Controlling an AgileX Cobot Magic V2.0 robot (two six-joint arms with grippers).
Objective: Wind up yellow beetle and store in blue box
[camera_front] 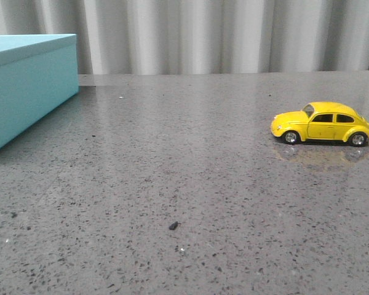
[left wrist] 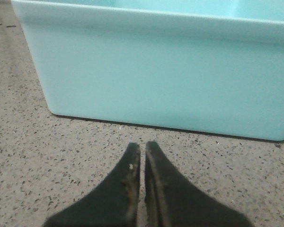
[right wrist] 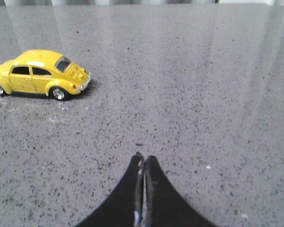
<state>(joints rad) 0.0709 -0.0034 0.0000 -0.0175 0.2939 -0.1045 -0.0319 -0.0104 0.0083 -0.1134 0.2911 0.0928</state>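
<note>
In the front view my arms stay out of sight, and the blue box (camera_front: 26,86) runs off the left edge, its inside hidden. My left wrist view crops the box at the top and right. My right wrist view clips the nose of the yellow beetle (right wrist: 39,74) at the edge. Its far side stays hidden.

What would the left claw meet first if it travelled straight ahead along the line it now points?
Most likely the near side wall of the blue box, which fills the left wrist view right ahead of the shut left claw. Only bare speckled table lies between; how far off the wall is remains unclear.
</note>
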